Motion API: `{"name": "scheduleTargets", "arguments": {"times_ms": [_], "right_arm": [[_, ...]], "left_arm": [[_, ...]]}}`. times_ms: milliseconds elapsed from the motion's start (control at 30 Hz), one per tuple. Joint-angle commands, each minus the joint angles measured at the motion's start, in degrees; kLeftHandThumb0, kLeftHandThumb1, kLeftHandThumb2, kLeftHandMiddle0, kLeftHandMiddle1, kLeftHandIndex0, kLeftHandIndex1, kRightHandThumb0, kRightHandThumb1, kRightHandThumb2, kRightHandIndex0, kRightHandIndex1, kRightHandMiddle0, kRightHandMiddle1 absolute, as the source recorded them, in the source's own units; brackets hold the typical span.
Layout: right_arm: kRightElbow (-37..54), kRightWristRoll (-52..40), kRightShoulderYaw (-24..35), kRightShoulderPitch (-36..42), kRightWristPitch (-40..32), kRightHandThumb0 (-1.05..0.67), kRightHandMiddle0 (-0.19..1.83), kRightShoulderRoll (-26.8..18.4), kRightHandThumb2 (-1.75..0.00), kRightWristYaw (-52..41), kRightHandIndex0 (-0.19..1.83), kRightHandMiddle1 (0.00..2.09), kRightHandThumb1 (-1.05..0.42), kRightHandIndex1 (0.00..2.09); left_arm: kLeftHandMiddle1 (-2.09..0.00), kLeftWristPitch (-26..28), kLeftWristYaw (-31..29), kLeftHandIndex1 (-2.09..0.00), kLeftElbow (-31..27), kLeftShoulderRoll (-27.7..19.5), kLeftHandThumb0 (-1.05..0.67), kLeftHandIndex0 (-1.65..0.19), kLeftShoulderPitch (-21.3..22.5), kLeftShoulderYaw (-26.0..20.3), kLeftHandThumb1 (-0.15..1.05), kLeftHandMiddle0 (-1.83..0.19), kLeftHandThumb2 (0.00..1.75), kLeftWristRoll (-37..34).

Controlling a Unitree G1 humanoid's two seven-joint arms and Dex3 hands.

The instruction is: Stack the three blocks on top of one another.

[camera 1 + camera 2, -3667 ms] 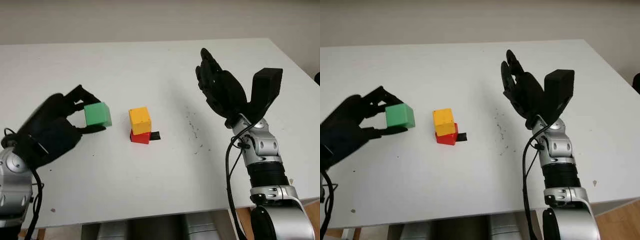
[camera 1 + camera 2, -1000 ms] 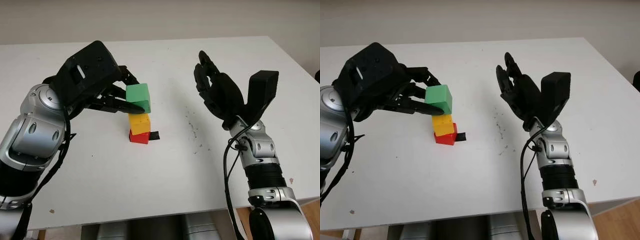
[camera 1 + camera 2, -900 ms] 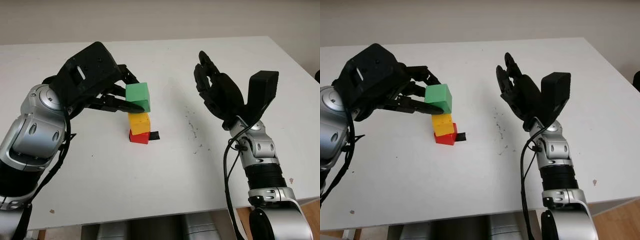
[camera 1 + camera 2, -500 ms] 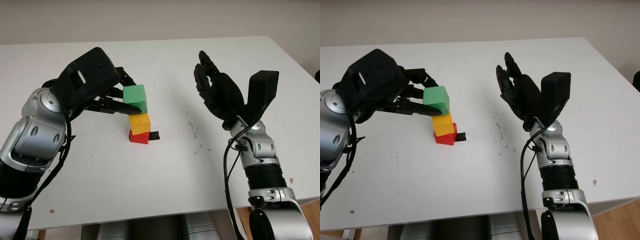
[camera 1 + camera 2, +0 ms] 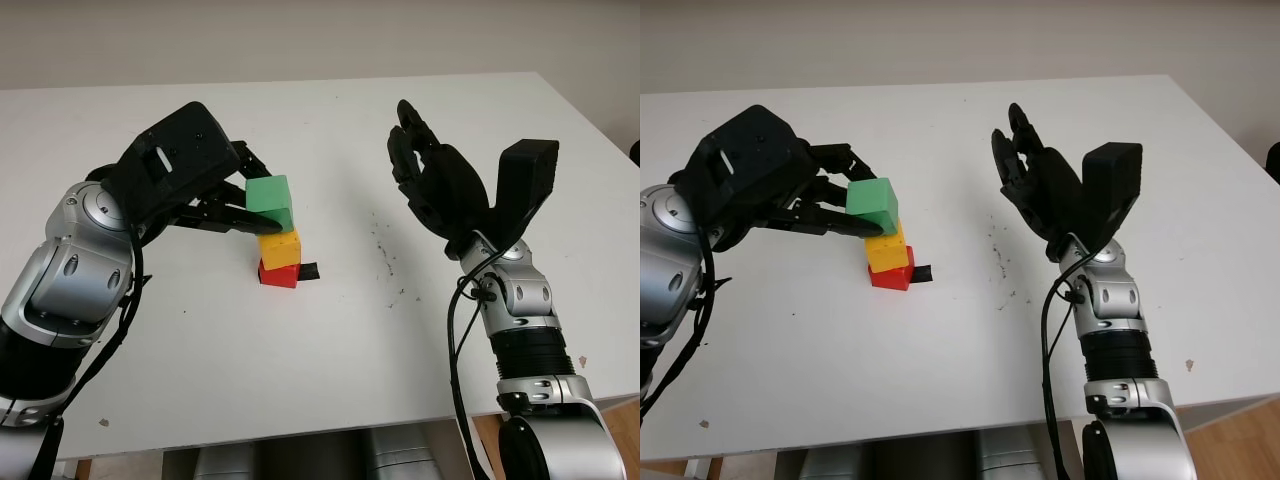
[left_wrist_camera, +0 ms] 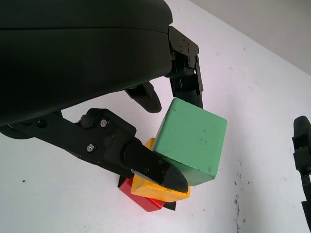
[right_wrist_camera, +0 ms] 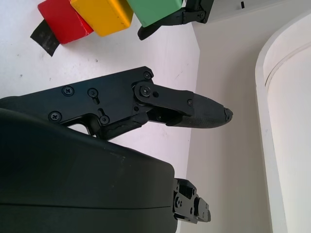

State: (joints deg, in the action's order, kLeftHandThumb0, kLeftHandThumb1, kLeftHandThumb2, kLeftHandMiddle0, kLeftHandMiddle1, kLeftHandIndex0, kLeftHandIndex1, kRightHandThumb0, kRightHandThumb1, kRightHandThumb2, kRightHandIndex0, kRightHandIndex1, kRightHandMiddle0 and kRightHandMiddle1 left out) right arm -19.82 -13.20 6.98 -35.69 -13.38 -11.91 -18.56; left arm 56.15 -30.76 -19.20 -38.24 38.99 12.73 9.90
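On the white table (image 5: 330, 400) I see my left hand (image 5: 215, 190) gripping the green block (image 5: 270, 205) atop the yellow block (image 5: 280, 246) and red block (image 5: 281, 275), my open right hand (image 5: 440, 185) raised nearby.

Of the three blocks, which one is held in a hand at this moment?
The green block, top of the stack: the left hand pinches it with its fingers. The yellow block and red block below are ungripped.

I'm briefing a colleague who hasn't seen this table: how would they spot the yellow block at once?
On the white table, find the small block tower by the left hand. The yellow block is its middle layer, above the red block and below the green block that hand holds.
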Motion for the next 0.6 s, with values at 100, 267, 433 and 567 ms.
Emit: {"name": "scheduleTargets", "arguments": {"times_ms": [100, 267, 433, 567], "right_arm": [[0.91, 0.50, 0.04, 0.08, 0.28, -0.63, -0.19, -0.61, -0.59, 0.03, -0.19, 0.00, -1.05, 0.00], [0.94, 0.39, 0.16, 0.10, 0.30, -0.64, -0.19, -0.75, -0.60, -0.40, -0.19, 0.00, -1.05, 0.00], [1.32, 0.21, 0.35, 0.23, 0.04, -0.64, -0.19, -0.59, -0.59, -0.06, -0.19, 0.00, -1.05, 0.00], [1.31, 0.12, 0.39, 0.27, -0.01, -0.64, -0.19, -0.52, -0.58, 0.04, -0.19, 0.00, -1.05, 0.00]], "left_arm": [[-0.55, -0.83, -0.06, -1.78, 0.38, -0.21, -0.35, -0.43, 0.42, 0.84, 0.97, -0.27, 0.05, 0.34], [-0.51, -1.90, 0.04, -1.80, 1.24, -0.35, -0.36, -0.43, 0.15, 1.48, 0.97, -0.27, 0.05, 0.84], [-0.47, -2.23, -0.16, -1.78, 1.42, 0.01, -0.36, -0.48, 0.06, 1.76, 0.97, -0.30, 0.05, 1.08], [-0.41, -2.38, -0.30, -1.76, 1.29, -0.14, -0.36, -0.50, 0.13, 2.31, 0.97, -0.31, 0.05, 1.45]]}}
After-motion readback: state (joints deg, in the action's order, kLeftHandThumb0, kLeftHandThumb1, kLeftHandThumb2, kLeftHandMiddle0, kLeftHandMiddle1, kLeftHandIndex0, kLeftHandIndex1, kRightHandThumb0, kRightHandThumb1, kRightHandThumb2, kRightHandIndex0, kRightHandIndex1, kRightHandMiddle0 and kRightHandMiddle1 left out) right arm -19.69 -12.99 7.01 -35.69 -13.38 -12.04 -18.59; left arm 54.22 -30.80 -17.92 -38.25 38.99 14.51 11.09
